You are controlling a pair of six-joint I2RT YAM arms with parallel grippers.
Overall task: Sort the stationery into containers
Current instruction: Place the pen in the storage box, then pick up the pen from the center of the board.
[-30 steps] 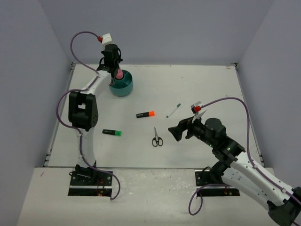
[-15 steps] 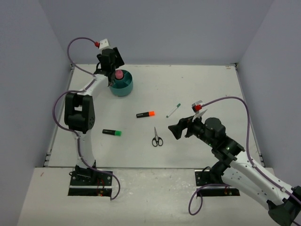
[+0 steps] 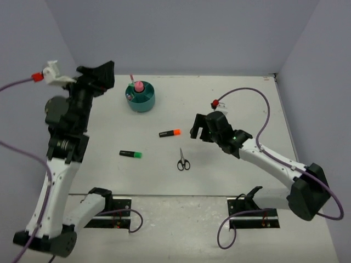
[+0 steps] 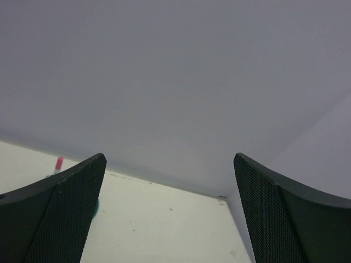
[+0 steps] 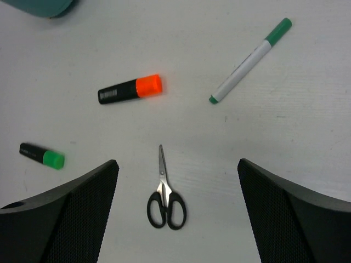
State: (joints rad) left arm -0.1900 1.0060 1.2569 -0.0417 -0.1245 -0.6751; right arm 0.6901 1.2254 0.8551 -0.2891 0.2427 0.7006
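Left hand (image 4: 169,158) spread wide | teal organiser (image 3: 144,104) holds upright pink tube (image 3: 139,86)

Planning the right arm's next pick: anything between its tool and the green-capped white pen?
Nothing visible. The right tool hangs open above the pen, which lies alone on bare table; orange highlighter and scissors lie clear of it.

left gripper (image 3: 103,71) let go and popped wide open, arm swung up and way back from the organiser (image 3: 143,103), pink tube (image 3: 139,86) left standing inside, right gripper (image 3: 197,127) pushed forward over the table, hiding the pen (image 5: 249,60) from overhead
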